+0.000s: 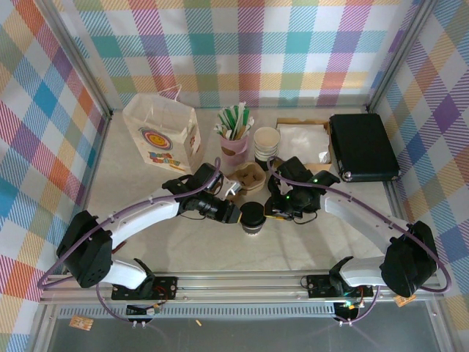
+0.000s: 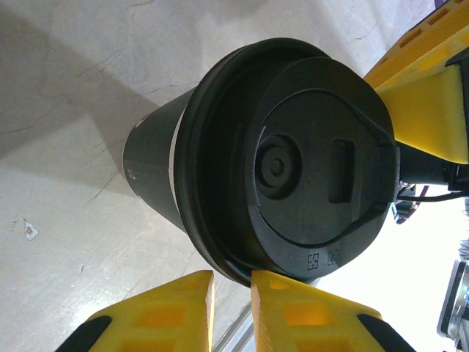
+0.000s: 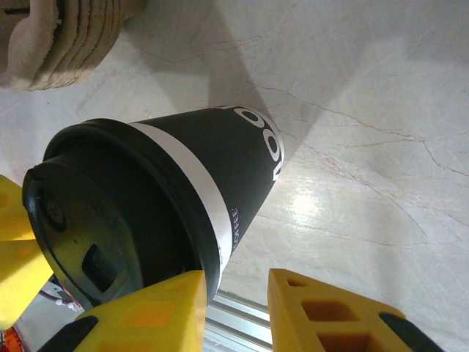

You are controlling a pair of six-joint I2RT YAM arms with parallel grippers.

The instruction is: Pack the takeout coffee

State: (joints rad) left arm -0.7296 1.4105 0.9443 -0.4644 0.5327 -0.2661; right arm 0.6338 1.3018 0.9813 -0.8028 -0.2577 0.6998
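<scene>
The takeout coffee (image 1: 253,218) stands upright on the counter (image 1: 183,253), near the front and between the two arms, with its black lid on. The left hand (image 1: 233,213) sits just beside the lid rim on one side and the right hand (image 1: 272,211) just beside it on the other. In each wrist view the yellow fingers (image 2: 161,315) are only slightly apart with nothing between them, so neither hand is clamped on the cup. The step in hand looks like securing a hold. That probably calls for one hand to widen and close around the dark paper wall below the rim rather than on the lid, which could pop off. The other hand should draw clear, and the cup should go up straight so it stays level. Just behind the cup lies a stack of pulp cup carriers (image 1: 245,178), their wells unfilled. A printed paper bag (image 1: 163,136) stands at the back left, and I cannot tell what is inside it. A pink cup (image 1: 236,149) holds green-and-white wrapped sticks (image 1: 234,121), and beside it are stacked cream cups (image 1: 267,141). A shallow cardboard tray (image 1: 282,121) holds white paper, and a black case (image 1: 363,147) is closed.
</scene>
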